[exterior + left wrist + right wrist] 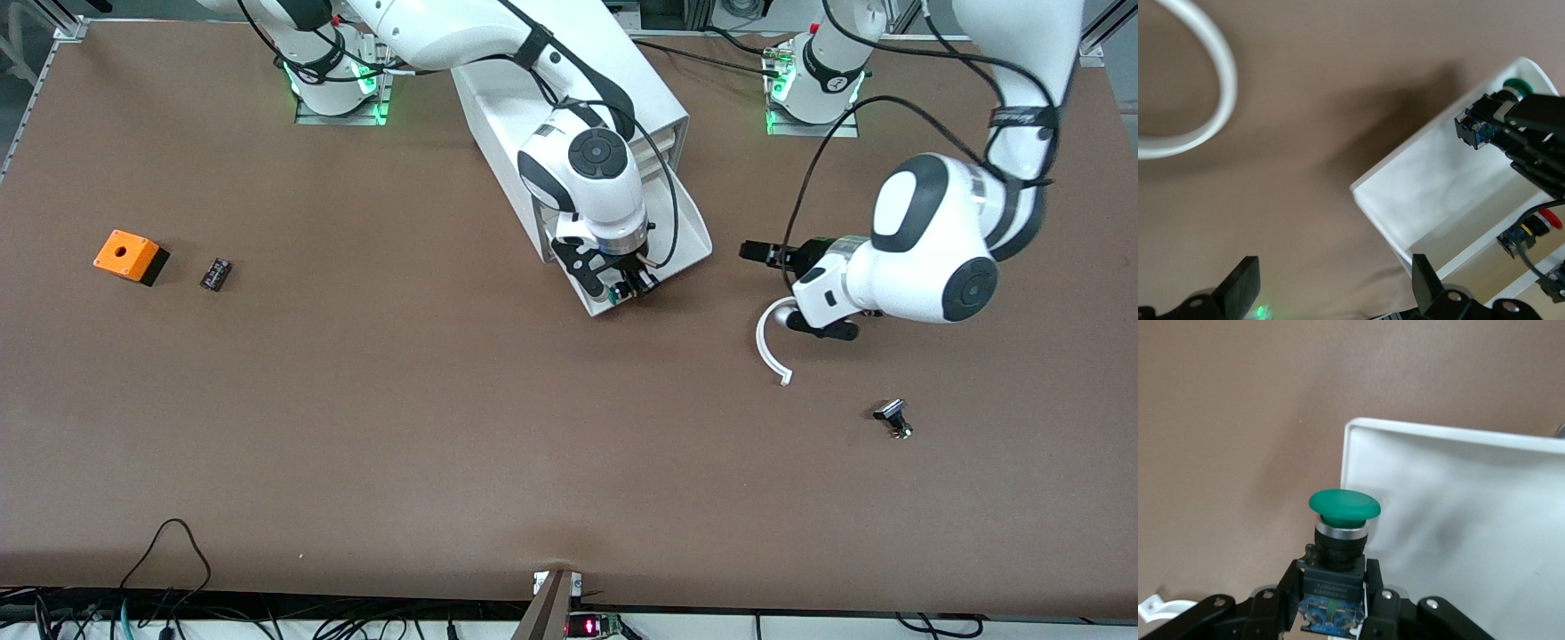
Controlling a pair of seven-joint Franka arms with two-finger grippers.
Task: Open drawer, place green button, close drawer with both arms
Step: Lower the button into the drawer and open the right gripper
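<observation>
The drawer (689, 236), the lowest one of the white cabinet (498, 116), stands pulled out toward the front camera. My right gripper (633, 286) is shut on the black body of the green-capped button (614, 297) and holds it over the drawer's front corner. In the right wrist view the button (1343, 505) sits upright between the fingers (1281, 593), over the edge of the drawer (1458, 520). My left gripper (754, 252) is open and empty over the table beside the drawer, toward the left arm's end. The left wrist view shows the drawer (1418, 193) and the held button (1488, 123).
A white curved strip (770, 342) lies under the left hand. A small silver-and-black button (893, 418) lies nearer the front camera. An orange box (131, 256) and a small black part (215, 273) lie toward the right arm's end. A red-capped button (1546, 220) shows by the drawer.
</observation>
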